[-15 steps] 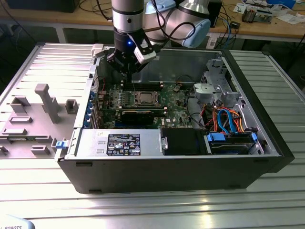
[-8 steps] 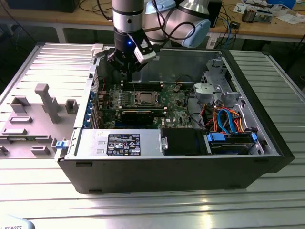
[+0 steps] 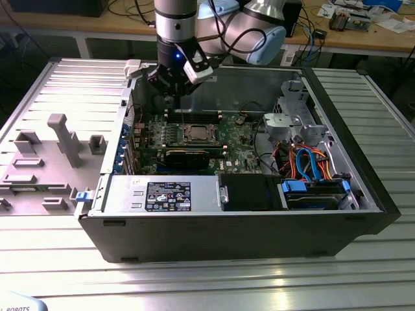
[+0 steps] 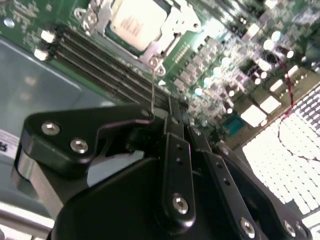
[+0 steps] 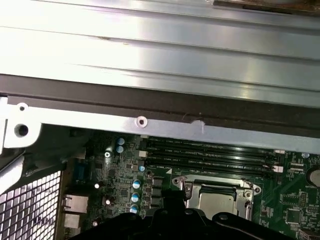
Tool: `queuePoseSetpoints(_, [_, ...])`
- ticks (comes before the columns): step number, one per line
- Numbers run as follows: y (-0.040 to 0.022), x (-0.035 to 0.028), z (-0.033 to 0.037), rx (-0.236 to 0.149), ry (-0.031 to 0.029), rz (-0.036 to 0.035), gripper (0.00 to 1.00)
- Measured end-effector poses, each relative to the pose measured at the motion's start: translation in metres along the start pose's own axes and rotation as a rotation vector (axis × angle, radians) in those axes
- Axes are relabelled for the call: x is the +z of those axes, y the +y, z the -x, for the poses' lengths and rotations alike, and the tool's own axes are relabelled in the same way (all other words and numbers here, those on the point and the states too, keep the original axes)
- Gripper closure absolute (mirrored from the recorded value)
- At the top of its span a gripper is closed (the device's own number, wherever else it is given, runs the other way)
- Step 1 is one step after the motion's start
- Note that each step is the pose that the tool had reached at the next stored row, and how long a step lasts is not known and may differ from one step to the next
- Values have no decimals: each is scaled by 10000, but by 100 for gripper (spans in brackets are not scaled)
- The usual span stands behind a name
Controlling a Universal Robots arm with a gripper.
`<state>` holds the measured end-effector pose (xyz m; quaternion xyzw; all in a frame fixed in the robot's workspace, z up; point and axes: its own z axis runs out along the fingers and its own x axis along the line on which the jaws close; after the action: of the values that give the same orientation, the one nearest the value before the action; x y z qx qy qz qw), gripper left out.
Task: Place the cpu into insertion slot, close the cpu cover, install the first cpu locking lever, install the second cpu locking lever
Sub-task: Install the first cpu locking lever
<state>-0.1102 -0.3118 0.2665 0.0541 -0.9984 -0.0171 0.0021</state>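
The cpu lies in the insertion slot on the green board, its silver top plain in both wrist views. Around it, the cpu cover lies down as a silver frame. One thin wire locking lever stands up from the socket's corner and runs to my gripper. My gripper hangs just above the board's rear edge, behind the socket, with its fingers shut. The lever's upper end meets them, but it is not clamped. The gripper's dark tip overlaps the socket's edge.
Long black memory slots run between the socket and the case's rear wall. A black expansion card sits in front of the socket, then the power supply. A drive cage with cables fills the exterior view's right. A grey fixture plate lies outside.
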Motion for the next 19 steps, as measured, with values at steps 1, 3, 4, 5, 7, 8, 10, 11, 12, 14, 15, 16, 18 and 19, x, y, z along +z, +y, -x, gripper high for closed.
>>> queuePoseSetpoints(1, [-1,0,22,0,0,0,89])
queuePoseSetpoints(3, [-4,1,53,-1,0,0,89])
queuePoseSetpoints(4, [-6,1,63,0,1,-1,89])
queuePoseSetpoints(5, [-7,1,73,1,0,0,89])
queuePoseSetpoints(7, [-8,1,82,0,0,0,89])
queuePoseSetpoints(8, [-8,2,82,1,-1,0,89])
queuePoseSetpoints(10, [-8,1,84,0,0,0,89])
queuePoseSetpoints(11, [-8,1,84,1,0,0,89])
queuePoseSetpoints(12, [-8,2,84,1,0,0,89])
queuePoseSetpoints(14, [-8,1,85,1,0,0,89])
queuePoseSetpoints(15, [-8,1,85,0,0,0,89])
queuePoseSetpoints(16, [-8,2,85,0,0,0,89])
queuePoseSetpoints(18, [-8,1,85,1,0,-1,89])
queuePoseSetpoints(19, [-8,2,85,1,0,0,89])
